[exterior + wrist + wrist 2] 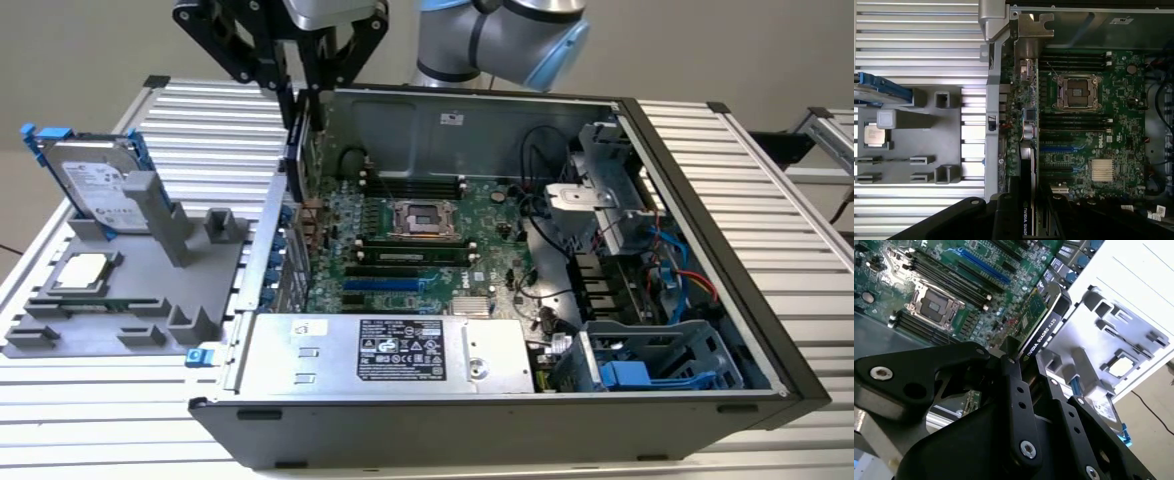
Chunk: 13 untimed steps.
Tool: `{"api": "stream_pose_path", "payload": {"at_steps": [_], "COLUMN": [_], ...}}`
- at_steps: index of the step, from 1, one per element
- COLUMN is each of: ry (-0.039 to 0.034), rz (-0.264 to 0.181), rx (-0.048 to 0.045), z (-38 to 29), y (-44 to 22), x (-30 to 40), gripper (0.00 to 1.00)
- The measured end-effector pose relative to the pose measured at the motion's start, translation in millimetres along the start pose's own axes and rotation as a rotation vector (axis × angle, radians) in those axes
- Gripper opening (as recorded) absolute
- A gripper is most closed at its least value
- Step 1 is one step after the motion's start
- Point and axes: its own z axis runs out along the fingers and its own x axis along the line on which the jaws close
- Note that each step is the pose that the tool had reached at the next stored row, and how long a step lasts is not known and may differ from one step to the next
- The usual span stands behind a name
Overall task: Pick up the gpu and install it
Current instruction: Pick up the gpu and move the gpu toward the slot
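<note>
- Hard drive (91, 178): silver slab with blue rails, at 9 o'clock in the exterior view. It stands on edge in a slot of the grey moulded holder (134, 300), probably so it can be pinched from above.
- CPU chip (83, 270): small, square and silver. It lies flat in a recess of the holder at 6 o'clock of the drive, and the recess keeps it from sliding.
- Hand (304, 88): black linked metal, at 11 o'clock in the exterior view, above the case's slotted wall. It is clenched on the gpu (1040, 331). In the second wrist view its fingers (1013, 385) press the card's two flat faces.
- Gpu: green board with a black cooler, thin and rectangular. It hangs on edge, off the holder, over the board's margin just inside that wall. Held this way, its lower edge faces the slots. I judge it lifted but not seated.
- Case (467, 430): dark sheet metal. It lies on its side with the panel off, so the board faces up.
- Motherboard (441, 260): green and densely populated, with an empty socket (420, 218). A blue slot (380, 285) at 7 o'clock of the socket is bare.
- Power supply (400, 350): silver box at 6 o'clock of the board.
- Table (761, 200): ribbed aluminium.
</note>
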Motion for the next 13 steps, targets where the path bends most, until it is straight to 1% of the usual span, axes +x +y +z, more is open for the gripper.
{"api": "stream_pose_path", "payload": {"at_steps": [13], "ry": [-0.0001], "rz": [0.000], "rx": [0.0000], "z": [0.2], "y": [0.1], "x": [-12.9], "gripper": [0.00]}}
